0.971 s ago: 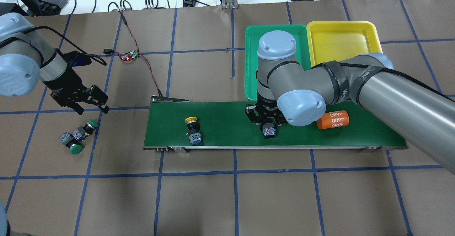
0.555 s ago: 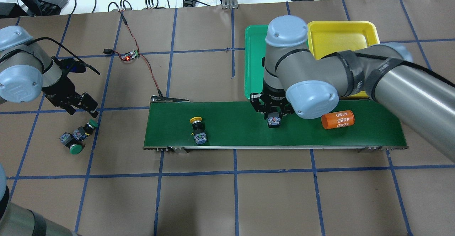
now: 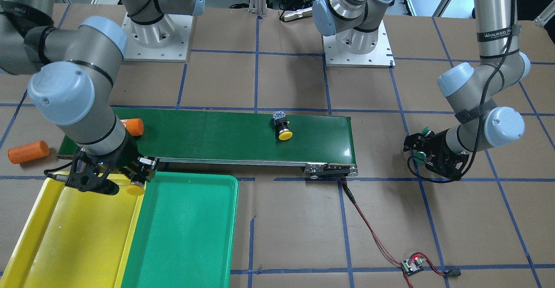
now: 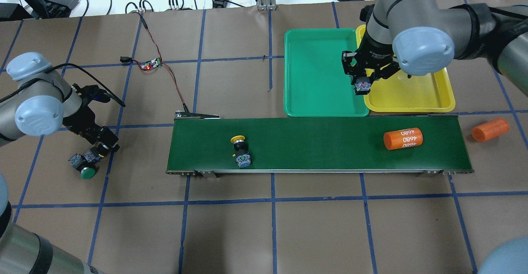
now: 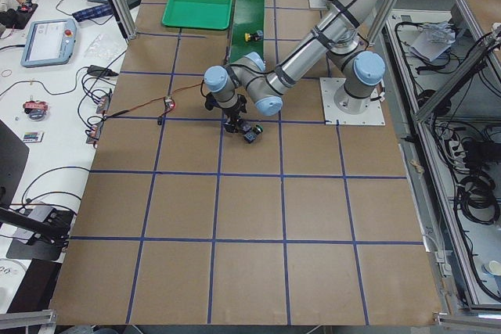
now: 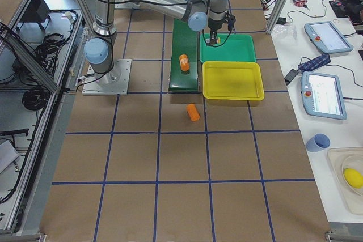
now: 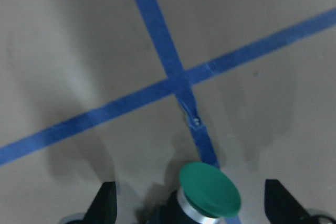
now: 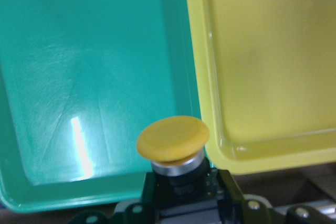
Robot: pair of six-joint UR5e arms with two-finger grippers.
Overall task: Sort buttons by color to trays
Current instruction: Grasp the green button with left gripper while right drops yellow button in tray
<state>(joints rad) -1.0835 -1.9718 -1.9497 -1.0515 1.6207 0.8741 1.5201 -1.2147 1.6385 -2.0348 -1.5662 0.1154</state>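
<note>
**A:** ok so what's our right gripper [image 4: 363, 83] doing?

**B:** We've got it clamped on a yellow button [image 8: 173, 139]. The body is pinched between the fingers and the cap sticks out past the tips. It hangs right over the seam where the green tray [image 4: 317, 72] and yellow tray [image 4: 412, 94] meet, near their belt-side ends. From the wrist view the cap sits over the green tray's rim, just beside the yellow rim, so we can't call it inside either tray.

**A:** and the left gripper [image 4: 106, 142]?

**B:** Spread wide and low over the table [image 4: 231, 232]. Its wrist view shows a finger on each side of a green button [image 7: 209, 190], both apart from the cap, so we're gripping nothing there. The second green button [image 4: 86, 170] lies right next to that one. We think they're touching, but we can't be sure.

**A:** anything else of ours?

**B:** The other yellow button [image 4: 240, 150] lies on the conveyor belt [image 4: 321, 142], well apart from both grippers. There's an orange cylinder [image 4: 403, 138] on the belt too, and another orange cylinder [image 4: 490, 130] on the table past its end.
</note>
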